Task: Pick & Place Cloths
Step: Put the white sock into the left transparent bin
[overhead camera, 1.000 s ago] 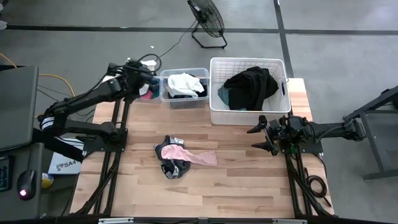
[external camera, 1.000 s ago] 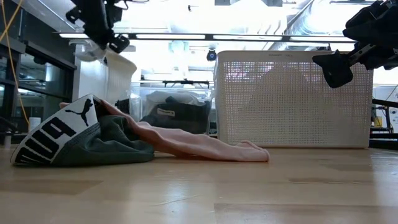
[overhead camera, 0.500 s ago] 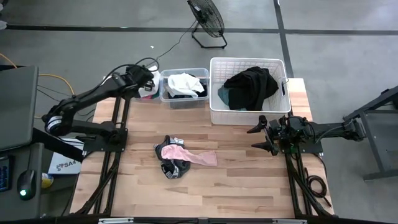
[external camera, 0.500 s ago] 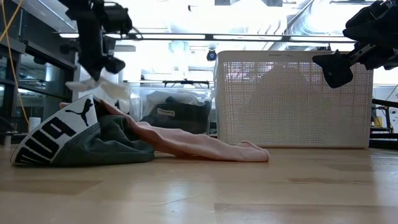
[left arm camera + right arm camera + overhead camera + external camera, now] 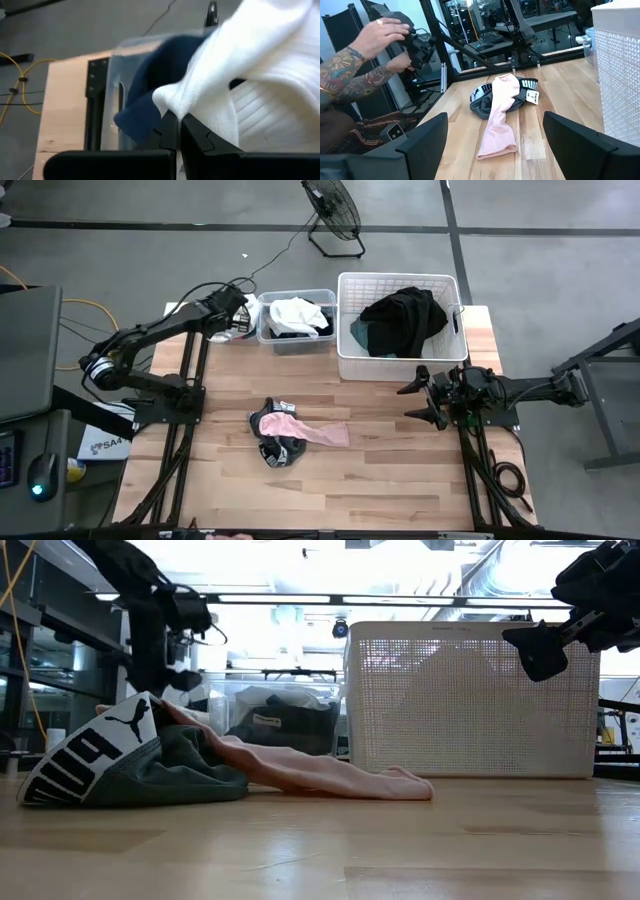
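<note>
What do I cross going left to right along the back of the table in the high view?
Left pincer shut on a white cloth → clear bin holding a white garment → white basket holding black cloths.

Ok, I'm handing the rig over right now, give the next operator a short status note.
Left gripper: shut on a white cloth, at the far-left clear bin.
Right gripper: open, empty, waiting at the table's right.
Done: dark cloths in the white basket; white cloth in the middle bin.
Left: pink cloth and grey waistband garment mid-table.
</note>
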Controlling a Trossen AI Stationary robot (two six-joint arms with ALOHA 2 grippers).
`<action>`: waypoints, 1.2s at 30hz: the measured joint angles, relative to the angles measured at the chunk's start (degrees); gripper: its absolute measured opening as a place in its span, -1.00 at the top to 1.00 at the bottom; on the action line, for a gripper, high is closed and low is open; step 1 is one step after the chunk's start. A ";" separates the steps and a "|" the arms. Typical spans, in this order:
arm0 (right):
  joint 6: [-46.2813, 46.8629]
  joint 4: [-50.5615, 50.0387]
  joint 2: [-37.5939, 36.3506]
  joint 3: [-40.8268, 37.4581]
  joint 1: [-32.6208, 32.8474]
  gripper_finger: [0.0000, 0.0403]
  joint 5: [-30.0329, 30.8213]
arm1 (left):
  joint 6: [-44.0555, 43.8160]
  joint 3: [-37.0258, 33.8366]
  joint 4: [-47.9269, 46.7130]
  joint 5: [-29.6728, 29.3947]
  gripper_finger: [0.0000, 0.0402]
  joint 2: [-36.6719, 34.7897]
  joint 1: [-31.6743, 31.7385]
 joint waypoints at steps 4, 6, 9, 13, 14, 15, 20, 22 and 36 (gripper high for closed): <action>0.00 -0.01 -0.01 0.00 0.01 -0.58 0.01 | 0.03 -1.28 1.51 2.02 1.00 2.81 0.96; 0.00 0.01 -0.01 0.00 0.00 -0.58 0.01 | 0.03 -1.96 2.71 3.10 1.00 4.15 1.34; 0.00 0.01 0.00 0.00 -0.01 -0.58 0.01 | 0.07 -2.42 4.39 4.17 1.00 6.43 1.36; 0.00 -0.01 -0.01 -0.01 0.00 -0.58 -0.01 | 1.18 -2.41 7.19 4.58 1.00 9.20 1.68; 0.00 0.01 -0.01 -0.01 0.00 -0.58 0.01 | 1.43 -2.41 7.72 4.97 1.00 9.90 1.70; 0.00 0.00 -0.02 -0.01 0.00 -0.58 -0.01 | 1.54 -2.40 8.27 5.17 1.00 10.66 1.71; 0.00 0.00 -0.01 0.00 0.01 -0.58 -0.01 | 1.92 -2.31 10.31 7.07 1.00 14.10 2.75; 0.00 0.01 0.00 -0.01 0.00 -0.58 -0.01 | 1.97 -2.18 11.00 7.79 1.00 15.54 2.95; 0.00 -0.01 0.00 -0.02 -0.01 -0.58 -0.01 | 4.06 -2.35 12.39 8.80 0.80 15.47 3.79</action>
